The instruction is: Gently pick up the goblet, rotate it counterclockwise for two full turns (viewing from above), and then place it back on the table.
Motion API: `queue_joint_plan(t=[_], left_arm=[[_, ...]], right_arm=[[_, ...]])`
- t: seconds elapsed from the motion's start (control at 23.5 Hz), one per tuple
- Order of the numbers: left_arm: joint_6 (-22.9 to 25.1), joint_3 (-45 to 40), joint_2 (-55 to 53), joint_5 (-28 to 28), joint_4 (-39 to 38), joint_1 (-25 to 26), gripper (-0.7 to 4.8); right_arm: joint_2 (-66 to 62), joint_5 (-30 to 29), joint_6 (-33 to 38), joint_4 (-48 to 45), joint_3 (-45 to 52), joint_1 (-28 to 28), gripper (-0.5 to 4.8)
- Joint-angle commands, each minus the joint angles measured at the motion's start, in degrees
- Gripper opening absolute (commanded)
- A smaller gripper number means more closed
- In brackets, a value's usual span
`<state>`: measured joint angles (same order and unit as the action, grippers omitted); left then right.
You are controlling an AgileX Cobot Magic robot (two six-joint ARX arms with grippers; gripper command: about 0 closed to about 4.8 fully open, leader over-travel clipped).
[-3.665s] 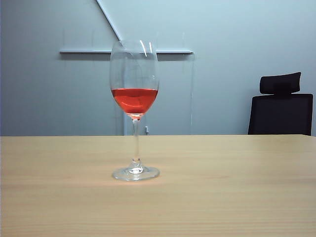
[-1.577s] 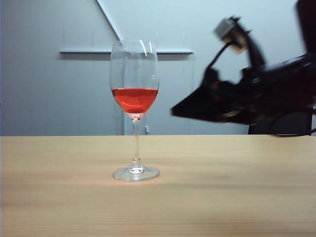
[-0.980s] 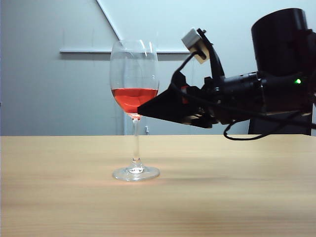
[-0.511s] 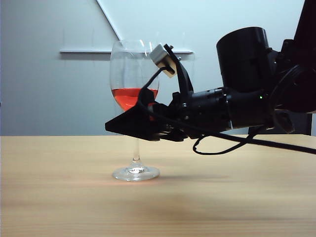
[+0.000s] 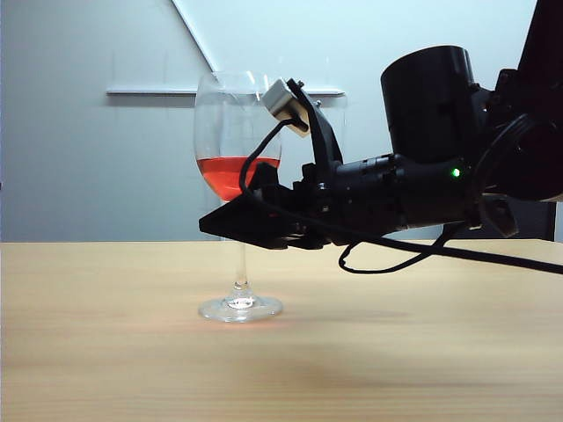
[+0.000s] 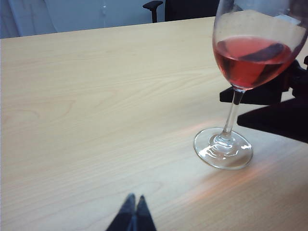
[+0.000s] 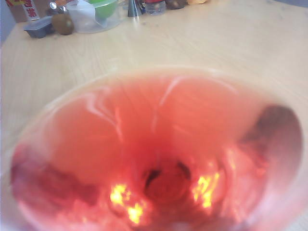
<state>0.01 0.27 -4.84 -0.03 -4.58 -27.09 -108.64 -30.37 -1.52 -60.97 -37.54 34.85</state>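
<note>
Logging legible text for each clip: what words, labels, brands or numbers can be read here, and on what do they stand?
No text reads clearly in any view.
Box at the table's far edge, right wrist view: red print, too blurred to read.
Goblet: no markings.
Right tool and left tool: no label visible.

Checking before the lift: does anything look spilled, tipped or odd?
Nothing stands out. The goblet stands upright on the table, red liquid level, none spilled. The right hand sits around its stem; the left hand waits shut, apart.
</note>
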Motion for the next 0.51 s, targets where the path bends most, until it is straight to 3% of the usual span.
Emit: queue_joint_plan(t=[0.04,0.17,0.3,0.43,0.51], left_arm=[[0.0,0.2,0.0,0.2,0.4,0.0,-0.05],[0.0,0.2,0.0,0.2,0.4,0.0,-0.05],[0.0,0.2,0.0,0.2,0.4,0.0,-0.05],[0.0,0.2,0.0,0.2,0.4,0.0,-0.05],[0.0,0.2,0.0,0.2,0.4,0.0,-0.05]], right_arm=[[0.2,0.1,0.5,-1.1,-0.3,0.1,2.32],[0.2,0.1,0.5,-1.5,-0.3,0.1,1.86],[0.2,1.7,2.2,-3.5,-0.3,0.1,1.72],[0.2,2.2,2.2,-3.6,-0.3,0.1,1.16],[0.2,2.2,2.2,-3.6,-0.3,0.1,1.11]])
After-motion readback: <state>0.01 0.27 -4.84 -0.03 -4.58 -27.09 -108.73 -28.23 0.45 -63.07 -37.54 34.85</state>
